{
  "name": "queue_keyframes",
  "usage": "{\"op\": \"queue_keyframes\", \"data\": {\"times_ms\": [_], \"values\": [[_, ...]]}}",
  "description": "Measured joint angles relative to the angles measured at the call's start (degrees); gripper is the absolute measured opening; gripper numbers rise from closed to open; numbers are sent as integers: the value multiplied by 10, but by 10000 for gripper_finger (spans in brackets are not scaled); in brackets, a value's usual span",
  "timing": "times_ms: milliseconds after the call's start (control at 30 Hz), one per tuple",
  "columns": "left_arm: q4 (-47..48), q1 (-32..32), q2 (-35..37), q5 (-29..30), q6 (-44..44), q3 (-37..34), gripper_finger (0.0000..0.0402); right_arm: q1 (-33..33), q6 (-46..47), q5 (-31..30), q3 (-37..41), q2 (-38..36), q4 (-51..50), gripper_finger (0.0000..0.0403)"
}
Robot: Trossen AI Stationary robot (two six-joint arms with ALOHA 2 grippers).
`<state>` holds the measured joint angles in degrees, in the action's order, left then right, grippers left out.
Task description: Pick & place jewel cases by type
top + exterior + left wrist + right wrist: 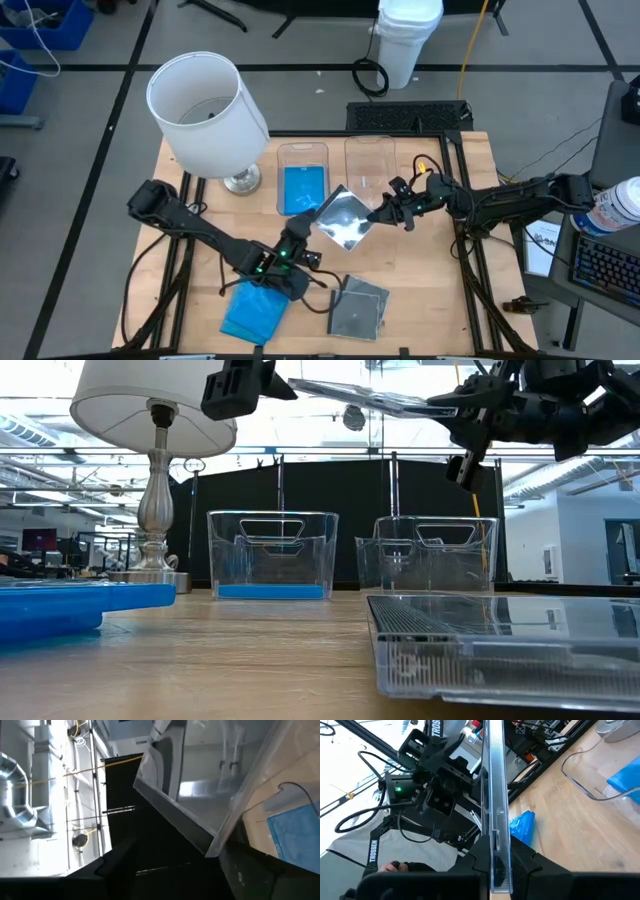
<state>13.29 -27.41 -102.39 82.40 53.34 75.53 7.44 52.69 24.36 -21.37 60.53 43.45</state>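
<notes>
1. Jewel case, clear with a dark inside [345, 218], hangs in the air above the table [440, 290], just in front of the two clear bins.
2. Right gripper [378, 212] is clenched on that case's edge on the side toward the empty bin [368, 160]; in the right wrist view the case [495, 795] runs edge-on out from between its fingers.
3. Left gripper [303, 233] sits at the opposite corner of the same case with its fingers spread; whether they touch the case, I cannot tell.
4. Blue case [303, 188] lies inside the bin [302, 152] nearest the lamp [208, 115].
5. Another blue case [252, 308] lies on the table on the lamp's side, near the front edge.
6. Grey cases [358, 305] lie beside that blue one, farther from the lamp.
</notes>
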Motion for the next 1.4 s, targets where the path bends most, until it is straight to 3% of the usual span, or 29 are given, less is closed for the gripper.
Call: {"op": "queue_keyframes", "data": {"times_ms": [367, 433, 500, 533, 633, 700, 767, 867, 1000, 1100, 1400], "values": [[2, -26, 39, 1, -49, -1, 314, -9, -64, 15, 0, 0, -1, 19], [19, -36, 57, 1, -91, 0, 314, -13, -101, 23, 0, -1, -1, 23], [93, -53, 85, -16, -189, 0, 314, -19, -135, 29, 0, -2, 0, 28], [130, -58, 99, -49, -256, 0, 314, -21, -145, 30, 0, -2, 0, 29], [262, -65, 145, -225, -462, 0, 308, -24, -165, 32, 0, -7, 1, 22], [281, -58, 159, -321, -544, -6, 292, -20, -181, 45, 0, -11, -2, 19], [248, -56, 166, -395, -556, -35, 267, -10, -201, 63, -6, -14, -13, 19], [121, -56, 166, -499, -503, -102, 212, 4, -246, 73, -37, -24, -80, 19], [-67, -58, 167, -632, -412, -199, 109, 11, -347, 65, -114, -31, -262, 19], [-186, -50, 172, -679, -389, -262, 26, 11, -416, 27, -179, -31, -401, 19], [-461, 47, 180, -782, -414, -425, 6, 21, -542, -119, -340, -31, -701, 19]]}}
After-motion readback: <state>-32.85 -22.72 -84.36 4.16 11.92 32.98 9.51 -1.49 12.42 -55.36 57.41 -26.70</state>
